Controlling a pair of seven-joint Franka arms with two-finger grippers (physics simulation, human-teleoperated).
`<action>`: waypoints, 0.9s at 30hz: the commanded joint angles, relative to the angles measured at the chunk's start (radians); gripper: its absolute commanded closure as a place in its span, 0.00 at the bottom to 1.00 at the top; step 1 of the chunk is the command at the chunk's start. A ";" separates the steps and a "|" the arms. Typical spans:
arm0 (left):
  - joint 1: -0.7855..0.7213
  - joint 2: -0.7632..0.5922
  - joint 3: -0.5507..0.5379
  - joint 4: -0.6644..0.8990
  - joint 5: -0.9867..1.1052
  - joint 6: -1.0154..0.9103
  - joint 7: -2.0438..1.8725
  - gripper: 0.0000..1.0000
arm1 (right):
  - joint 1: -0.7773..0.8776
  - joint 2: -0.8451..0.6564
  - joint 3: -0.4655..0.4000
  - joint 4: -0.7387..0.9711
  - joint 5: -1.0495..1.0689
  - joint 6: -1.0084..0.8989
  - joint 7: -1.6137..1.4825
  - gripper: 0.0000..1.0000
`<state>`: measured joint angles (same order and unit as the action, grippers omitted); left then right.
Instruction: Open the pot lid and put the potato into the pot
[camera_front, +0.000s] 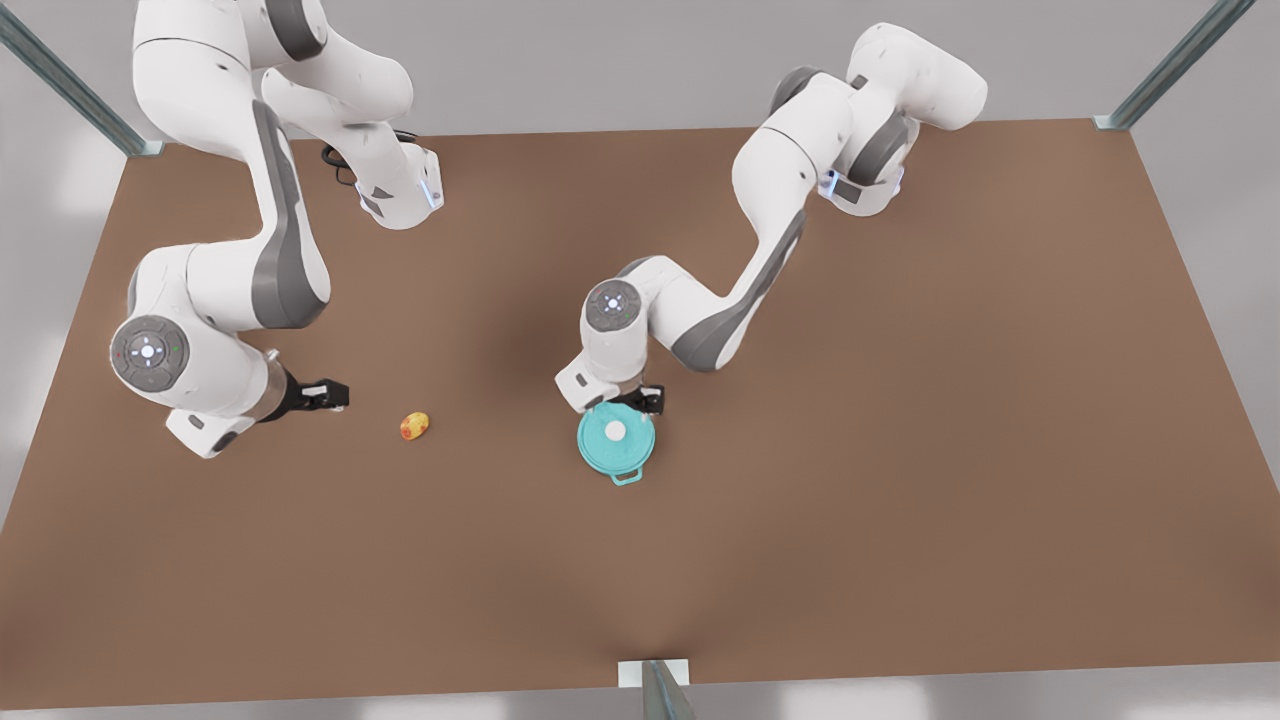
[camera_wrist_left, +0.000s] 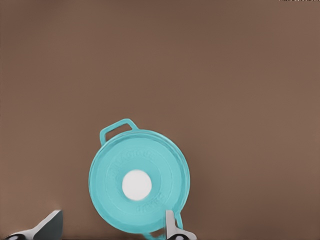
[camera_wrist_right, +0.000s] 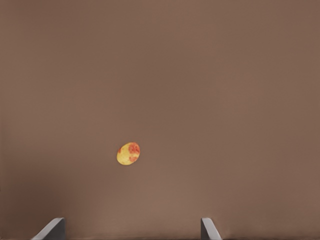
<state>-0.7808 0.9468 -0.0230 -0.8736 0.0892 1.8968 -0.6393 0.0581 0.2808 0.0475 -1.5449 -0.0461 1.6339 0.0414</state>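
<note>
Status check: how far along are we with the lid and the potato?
Nothing is done yet: the pot lid sits closed on the pot. In hand: the left end effector, fingers open, hovers above the lid without gripping it. The right end effector, open, waits short of the potato, which lies on the table. Left: lifting the lid, then potting the potato.
</note>
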 joint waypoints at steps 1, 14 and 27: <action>0.000 0.003 0.000 -0.001 0.017 0.036 -0.579 0.00 | 0.003 -0.011 0.000 -0.076 0.023 0.102 0.446 0.00; -0.005 0.075 0.009 -0.025 0.033 0.260 -0.573 0.00 | 0.020 -0.018 0.020 -0.426 0.077 0.547 0.730 0.00; -0.021 0.115 0.011 -0.056 0.064 0.242 -0.571 0.01 | 0.029 0.044 0.022 -0.544 0.077 0.799 0.779 0.00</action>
<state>-0.8007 1.0620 -0.0133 -0.9296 0.1504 2.1371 -1.0825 0.0872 0.3254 0.0686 -2.0884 0.0294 2.3524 0.6198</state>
